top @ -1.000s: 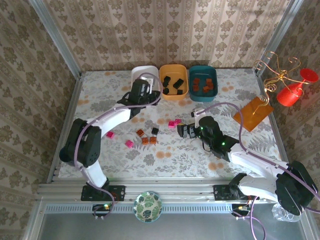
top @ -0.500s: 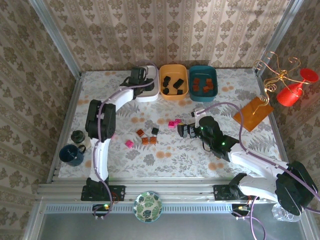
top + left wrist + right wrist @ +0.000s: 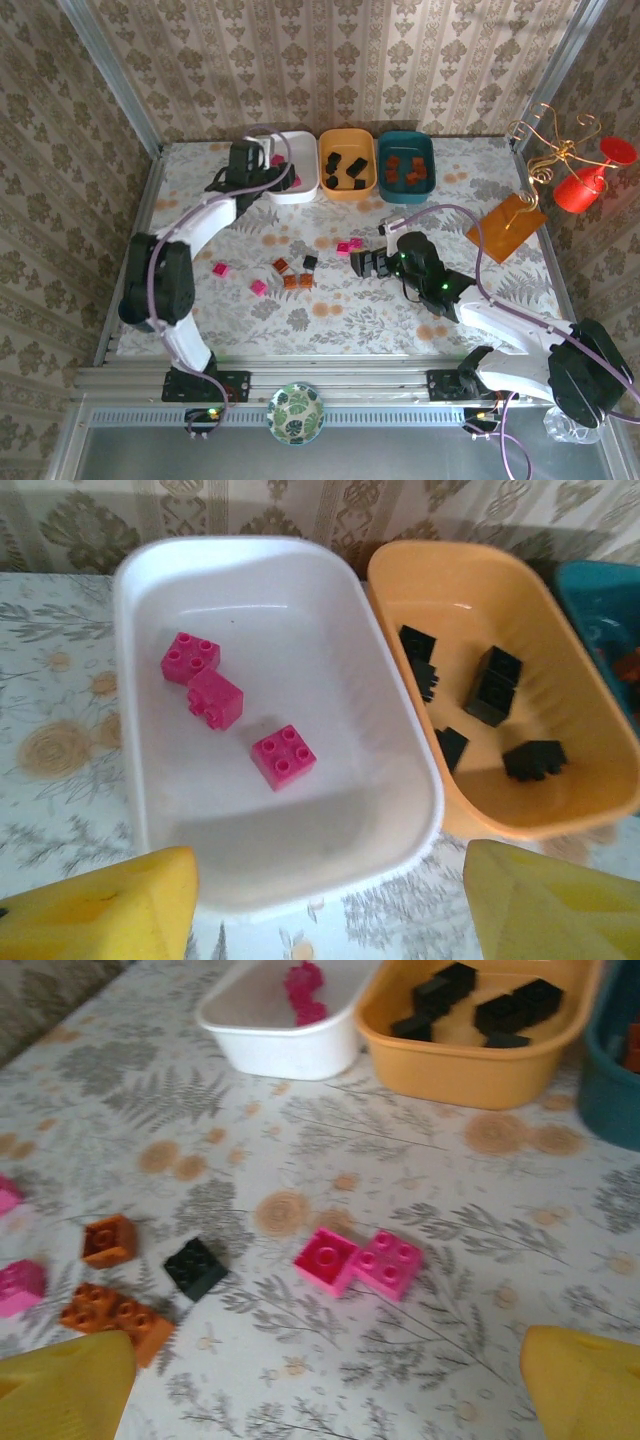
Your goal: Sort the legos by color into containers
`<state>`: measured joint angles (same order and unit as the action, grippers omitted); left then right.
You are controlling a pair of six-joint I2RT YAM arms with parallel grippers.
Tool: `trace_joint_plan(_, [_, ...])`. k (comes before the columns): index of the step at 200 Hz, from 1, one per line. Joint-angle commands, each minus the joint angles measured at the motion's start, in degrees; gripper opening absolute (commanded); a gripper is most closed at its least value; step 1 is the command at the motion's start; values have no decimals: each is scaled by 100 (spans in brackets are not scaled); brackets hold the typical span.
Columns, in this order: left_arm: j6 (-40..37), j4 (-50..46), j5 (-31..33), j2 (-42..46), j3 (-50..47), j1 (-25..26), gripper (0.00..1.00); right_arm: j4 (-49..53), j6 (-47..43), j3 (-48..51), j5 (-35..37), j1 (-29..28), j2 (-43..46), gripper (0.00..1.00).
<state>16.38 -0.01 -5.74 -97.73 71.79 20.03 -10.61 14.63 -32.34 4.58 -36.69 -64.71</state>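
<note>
Your left arm is now sitting further left than a second ago. Its left gripper (image 3: pixel 325 912) is drawn back from the white tray (image 3: pixel 128 700), fingers standing wide and empty. Your right gripper (image 3: pixel 320 1390) is hovering over the loose bricks, fingers also gaping wide, holding nothing.

You could be risking a knock later: swinging back low, the left arm could shove the light white tray against the orange-yellow tray (image 3: pixel 585 715). Ahead of the right gripper, the magenta pair (image 3: pixel 390 1260) is touching, so a pinch may be flicking one brick away.

You are counting three trays, including the teal tray (image 3: pixel 406 136).
- **In the trays:** three magenta bricks (image 3: pixel 284 757) in white, about five black bricks (image 3: pixel 492 685) in orange-yellow, and uncountable clustered orange-brown bricks (image 3: pixel 410 172) in teal.
- **Lying loose:** four magenta, three orange-brown and one black brick (image 3: pixel 195 1266).
</note>
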Motion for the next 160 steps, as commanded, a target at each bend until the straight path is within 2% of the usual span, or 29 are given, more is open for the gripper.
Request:
trace_joint_plan(1, [131,308,-244,726,-978,-39,72,-359,-244,61,-706,-156,29,100])
trace_joint_plan(42, [255,-269,219,2474,-2816,7,73,-528,-408,70,-906,-368,-36,100])
trace_joint_plan(80, [440,-1154,829,3848,-3795,34,74,-542,-577,-38,-1149,-580,-237,100])
trace_joint_plan(124, [905,-2409,1258,4520,-4109,203,75,-347,-754,-159,-1041,-778,-296,100])
trace_joint_plan(160, [1158,-2967,1586,4662,-4171,383,77,-376,-743,-176,-976,-803,-399,100])
